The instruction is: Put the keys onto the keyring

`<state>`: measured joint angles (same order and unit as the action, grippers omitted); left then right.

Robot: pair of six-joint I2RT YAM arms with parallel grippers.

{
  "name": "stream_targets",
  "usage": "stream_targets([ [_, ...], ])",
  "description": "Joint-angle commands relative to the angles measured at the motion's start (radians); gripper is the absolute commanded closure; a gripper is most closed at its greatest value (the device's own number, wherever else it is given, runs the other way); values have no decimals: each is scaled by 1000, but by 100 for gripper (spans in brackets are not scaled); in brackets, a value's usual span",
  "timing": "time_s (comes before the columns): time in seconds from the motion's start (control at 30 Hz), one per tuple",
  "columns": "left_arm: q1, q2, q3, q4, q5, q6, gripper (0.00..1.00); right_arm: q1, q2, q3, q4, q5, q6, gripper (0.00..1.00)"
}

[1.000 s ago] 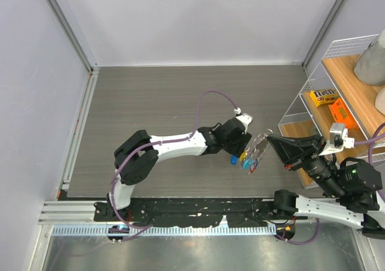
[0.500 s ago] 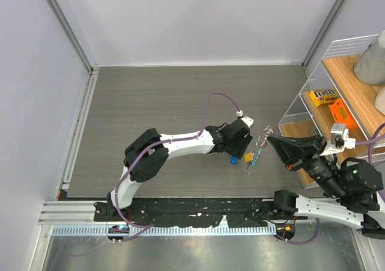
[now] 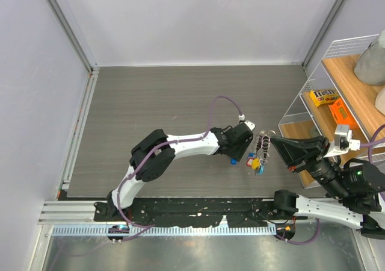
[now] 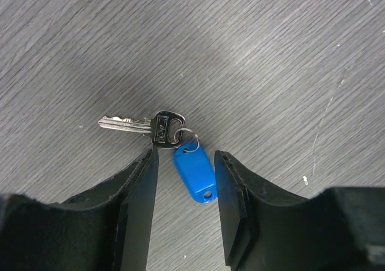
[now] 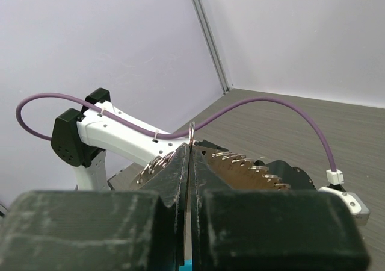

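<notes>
Glossy blue plastic tag (image 4: pixel 194 171) between the left gripper's (image 4: pixel 184 155) matt black fingers (image 4: pixel 137 193); shiny silver metal key (image 4: pixel 135 125) just beyond its tips; matt, grained tabletop (image 4: pixel 271 54) beneath.

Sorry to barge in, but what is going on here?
The right tool is shut on the keyring, holding it above the table with several keys hanging from it. The left tool is open over a loose key with a blue tag that lies on the table, one finger on each side of the tag.

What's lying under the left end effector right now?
A silver key with a blue tag lies flat on the table, the tag between the left end effector's open fingers. Those fingers cover the table either side; anything there is hidden.
</notes>
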<state>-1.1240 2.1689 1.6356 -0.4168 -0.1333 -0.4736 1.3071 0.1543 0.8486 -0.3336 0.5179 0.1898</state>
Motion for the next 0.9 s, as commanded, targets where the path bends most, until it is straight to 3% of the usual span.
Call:
stream_targets([
  [0.0, -7, 19, 49, -10, -22, -22, 52, 3, -21, 12, 61, -10, 10, 94],
  [0.57, -8, 55, 90, -24, -31, -22, 60, 4, -38, 0, 58, -27, 11, 94],
  [0.87, -8, 71, 89, -27, -35, -23, 76, 4, -53, -13, 68, -45, 14, 94],
])
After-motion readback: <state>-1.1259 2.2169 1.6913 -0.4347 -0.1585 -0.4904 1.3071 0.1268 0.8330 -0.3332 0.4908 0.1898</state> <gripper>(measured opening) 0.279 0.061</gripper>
